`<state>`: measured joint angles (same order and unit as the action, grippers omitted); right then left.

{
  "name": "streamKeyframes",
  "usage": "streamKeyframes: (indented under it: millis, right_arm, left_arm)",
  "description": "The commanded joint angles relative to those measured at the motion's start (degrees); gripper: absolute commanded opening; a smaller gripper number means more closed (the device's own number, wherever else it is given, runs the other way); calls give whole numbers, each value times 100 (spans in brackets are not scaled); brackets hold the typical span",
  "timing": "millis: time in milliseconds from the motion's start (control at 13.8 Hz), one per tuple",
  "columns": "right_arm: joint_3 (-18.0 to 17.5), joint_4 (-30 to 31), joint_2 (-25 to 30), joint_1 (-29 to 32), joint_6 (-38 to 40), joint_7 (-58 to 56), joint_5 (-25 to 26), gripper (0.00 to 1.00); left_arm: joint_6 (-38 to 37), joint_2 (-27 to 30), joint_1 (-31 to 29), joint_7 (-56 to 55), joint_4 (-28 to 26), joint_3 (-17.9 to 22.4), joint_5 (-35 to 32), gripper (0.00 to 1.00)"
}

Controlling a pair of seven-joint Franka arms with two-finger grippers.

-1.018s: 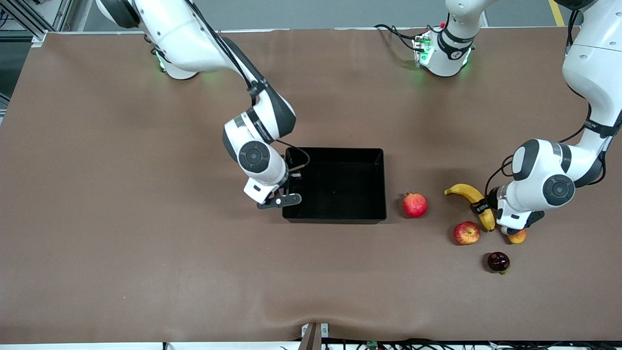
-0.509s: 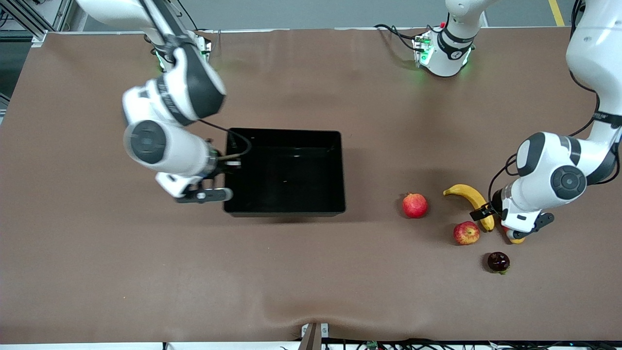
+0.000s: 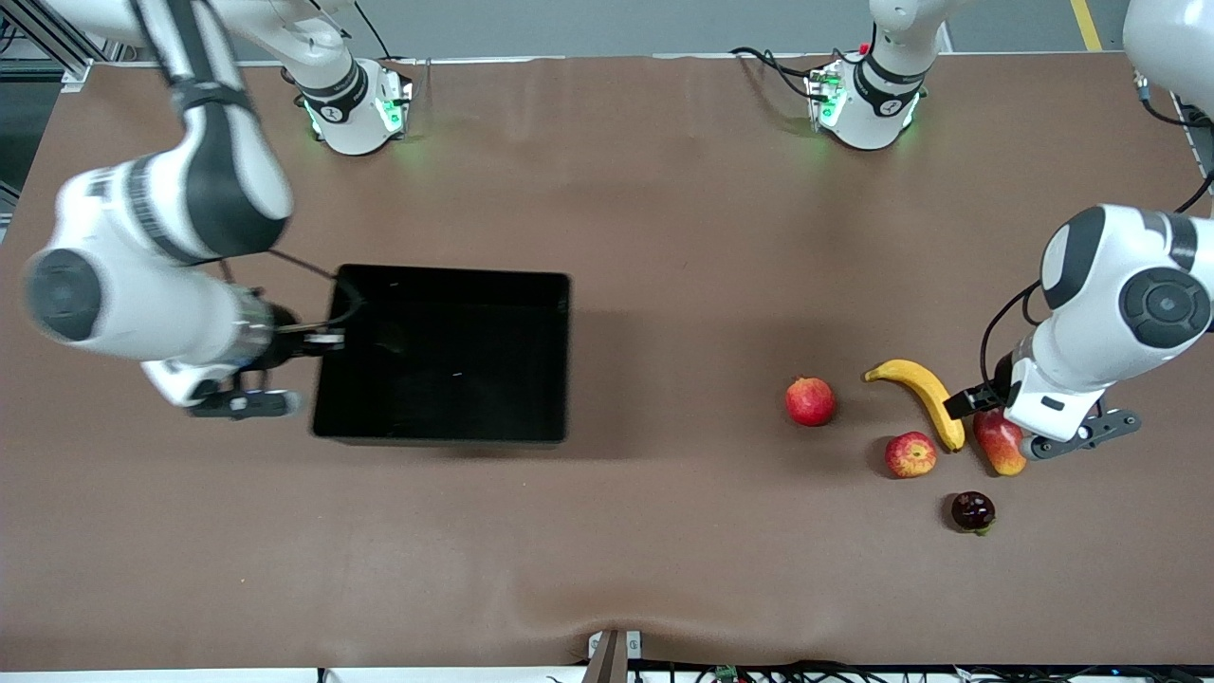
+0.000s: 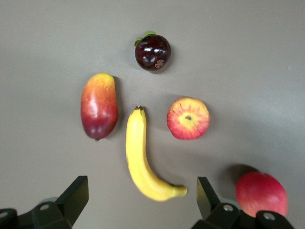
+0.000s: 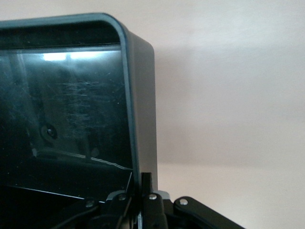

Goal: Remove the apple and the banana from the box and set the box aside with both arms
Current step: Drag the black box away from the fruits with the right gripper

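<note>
The black box (image 3: 446,356) hangs tilted above the table toward the right arm's end. My right gripper (image 3: 327,340) is shut on its wall; in the right wrist view the gripper (image 5: 145,183) pinches the thin black rim of the box (image 5: 143,95). My left gripper (image 3: 1039,417) hovers open and holds nothing, over the banana and mango. The yellow banana (image 3: 922,398) lies on the table, with the apple (image 3: 910,454) nearer the front camera. In the left wrist view the gripper (image 4: 139,201) straddles the stem end of the banana (image 4: 142,157) from above, and the apple (image 4: 188,118) lies beside it.
A red pomegranate (image 3: 809,400) lies between the box and the banana. A red-orange mango (image 3: 1002,446) lies beside the banana under the left hand. A dark purple fruit (image 3: 973,510) sits nearest the front camera. Both arm bases (image 3: 353,104) stand along the table's back edge.
The right arm has carried the box up and toward its own end of the table. The left gripper has opened off the banana and risen, uncovering the mango.
</note>
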<state>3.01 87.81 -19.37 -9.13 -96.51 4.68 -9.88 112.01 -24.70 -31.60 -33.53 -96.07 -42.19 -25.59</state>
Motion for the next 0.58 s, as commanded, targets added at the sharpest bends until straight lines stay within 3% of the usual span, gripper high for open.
streamKeyframes:
  millis: [0,291,509]
  right_arm:
    - [-134,184,189,805,-43,-834,-22,0]
    - [-125,114,-75,1851,-473,-2117,-14,0]
    - [-134,35,-452,2572,-624,-2857,-22,0]
  left_arm:
    - [-1062,194,-48,136,569,-420,36,100]
    - [-2032,351,-56,539,1178,-764,149,100]
    - [-2104,720,-223,732,1170,-773,755,100]
